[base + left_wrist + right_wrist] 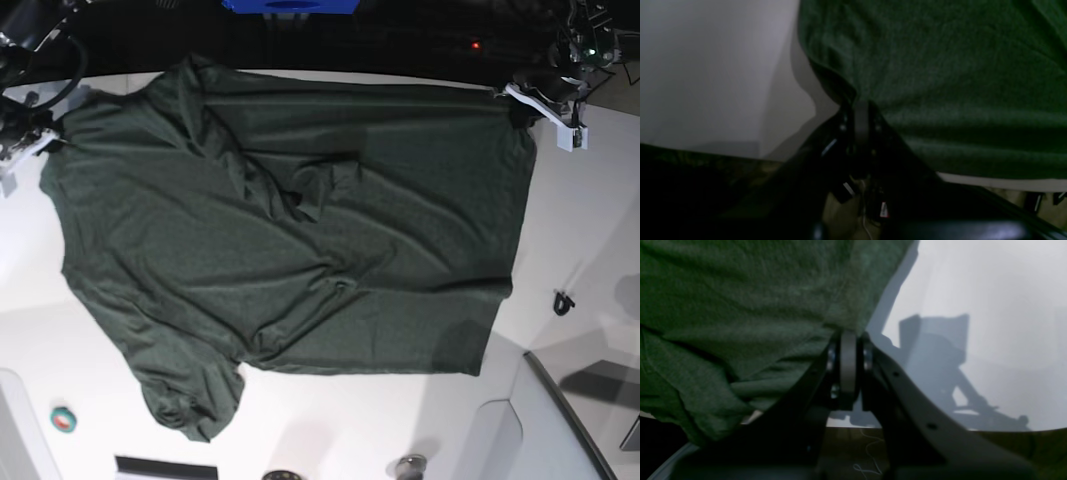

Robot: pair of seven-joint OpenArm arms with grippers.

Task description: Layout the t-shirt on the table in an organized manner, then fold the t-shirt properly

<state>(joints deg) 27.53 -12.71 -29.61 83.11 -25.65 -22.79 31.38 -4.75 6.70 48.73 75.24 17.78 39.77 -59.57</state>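
Green shirt (290, 230) is lying spread on the worktop (600, 220); your left end effector (862, 110) and right end effector (848, 340) are each pinching an edge, likely pulling it taut for flattening.

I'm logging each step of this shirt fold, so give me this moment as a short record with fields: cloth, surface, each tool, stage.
cloth: t-shirt, dark green, spread wide, wrinkled near its middle, one sleeve bunched at the near edge
surface: white table
left tool: shut on the t-shirt's edge
right tool: pinching the t-shirt's edge
stage: laying out, no fold made yet
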